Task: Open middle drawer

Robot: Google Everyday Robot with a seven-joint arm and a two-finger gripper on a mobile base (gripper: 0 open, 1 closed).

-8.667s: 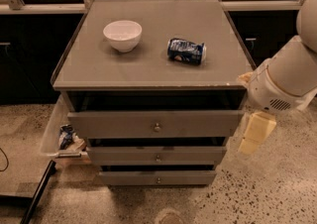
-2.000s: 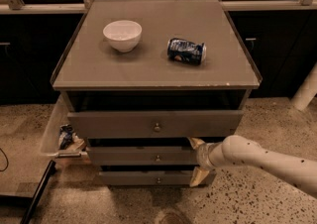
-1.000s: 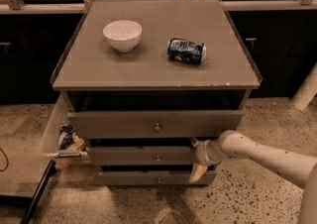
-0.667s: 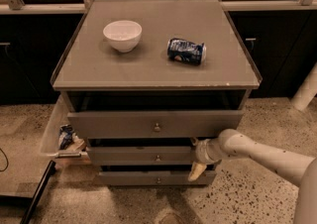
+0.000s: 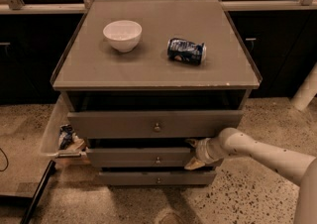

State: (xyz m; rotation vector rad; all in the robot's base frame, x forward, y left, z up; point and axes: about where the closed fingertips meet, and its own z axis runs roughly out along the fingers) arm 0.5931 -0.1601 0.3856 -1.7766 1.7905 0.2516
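The grey cabinet has three stacked drawers. The middle drawer [image 5: 138,157] has a medium-height front with a small round knob [image 5: 157,159]. It sits below the tall top drawer [image 5: 124,124], which stands pulled out a little, and above the slim bottom drawer [image 5: 129,178]. My gripper [image 5: 193,153] is at the right end of the middle drawer front, well right of the knob. It is open, with one pale finger above the front's edge and one below. My white arm [image 5: 257,151] comes in from the lower right.
A white bowl [image 5: 122,34] and a blue can lying on its side [image 5: 185,51] are on the cabinet top [image 5: 148,69]. A clear bin with wrappers [image 5: 62,136] hangs at the cabinet's left side. Speckled floor surrounds the cabinet, with dark cupboards behind it.
The arm came down from the cabinet's upper right to the middle drawer's right end. Over the last second it has barely shifted. The drawer front has not visibly moved.
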